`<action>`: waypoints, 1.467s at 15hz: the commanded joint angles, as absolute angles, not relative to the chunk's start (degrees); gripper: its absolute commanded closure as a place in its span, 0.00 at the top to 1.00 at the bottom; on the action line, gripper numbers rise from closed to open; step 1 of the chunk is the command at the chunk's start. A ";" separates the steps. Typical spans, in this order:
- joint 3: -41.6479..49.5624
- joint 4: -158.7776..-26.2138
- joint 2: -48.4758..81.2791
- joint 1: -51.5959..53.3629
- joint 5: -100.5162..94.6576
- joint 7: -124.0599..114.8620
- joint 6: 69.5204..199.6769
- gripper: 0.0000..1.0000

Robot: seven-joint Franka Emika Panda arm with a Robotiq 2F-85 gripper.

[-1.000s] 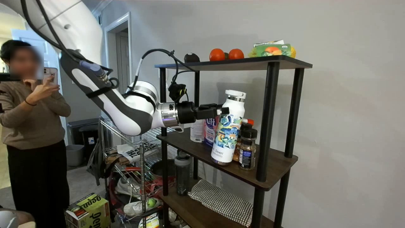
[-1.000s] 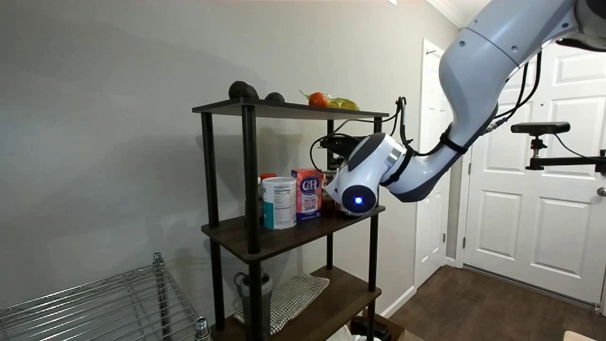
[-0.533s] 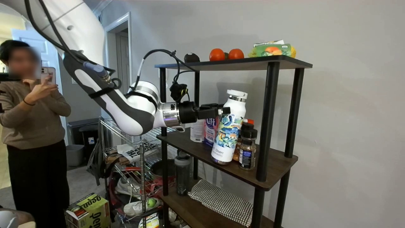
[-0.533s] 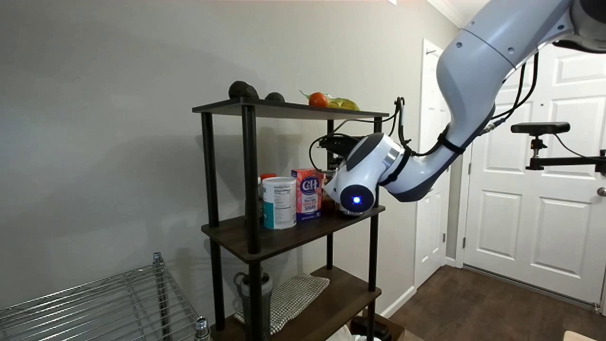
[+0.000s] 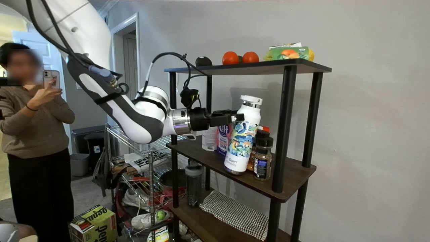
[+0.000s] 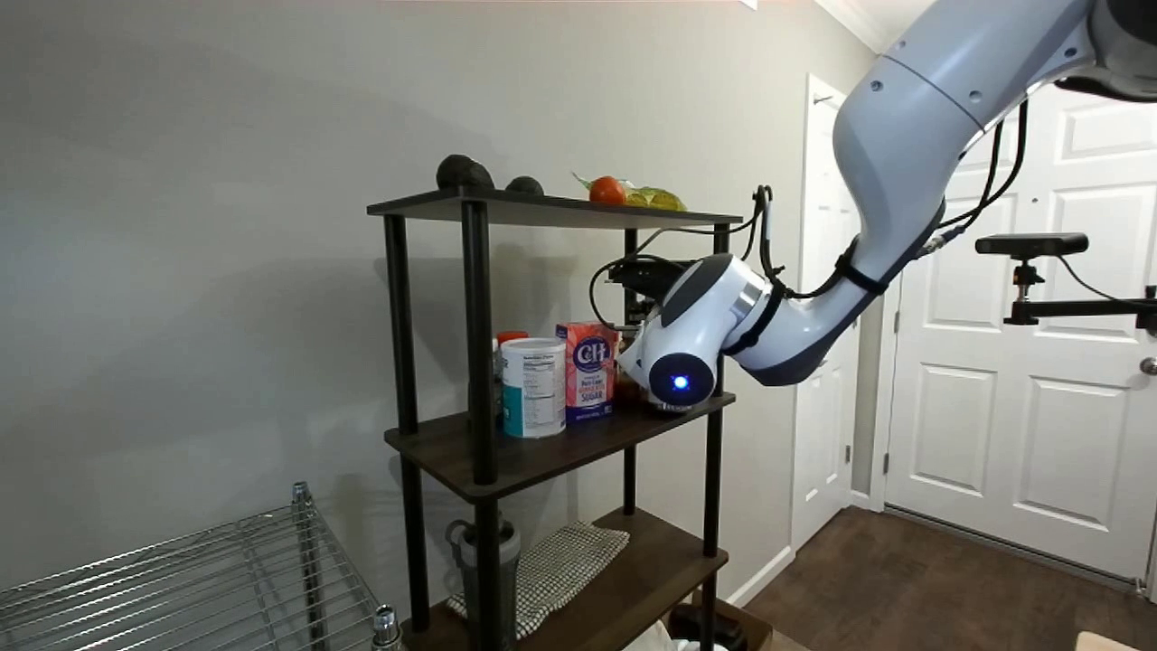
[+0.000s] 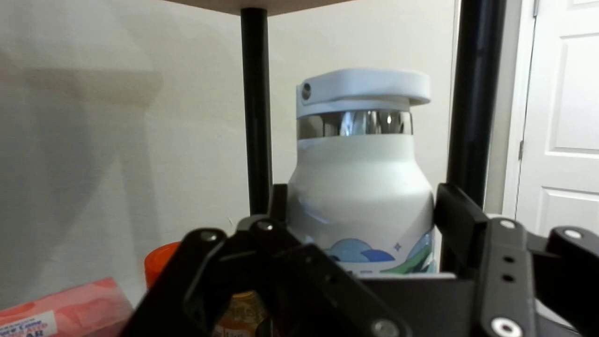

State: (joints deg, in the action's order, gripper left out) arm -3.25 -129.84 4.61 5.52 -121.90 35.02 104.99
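Black two-finger gripper (image 7: 360, 202) is a touch further forward than a second ago — clamped on the white cylindrical steel bottle (image 5: 242, 138) dead ahead, long axis near-vertical, top leaning away.

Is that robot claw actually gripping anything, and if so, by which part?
Yes: the gripper holds the white patterned bottle by its upper body, one finger on each side, around the base of the sloping shoulder.
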 commanded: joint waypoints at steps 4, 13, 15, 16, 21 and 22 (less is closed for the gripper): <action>-4.37 -130.90 3.70 5.88 -121.80 36.10 103.70 0.53; -4.59 -131.18 3.72 6.20 -121.59 36.39 103.57 1.00; -4.58 -131.19 3.69 6.19 -121.60 36.39 103.64 1.00; -4.53 -131.12 3.67 6.14 -121.60 36.44 103.75 1.00; -5.02 -132.81 1.73 6.51 -119.66 37.19 104.53 1.00; -5.29 -133.79 0.75 6.71 -119.05 37.51 104.53 1.00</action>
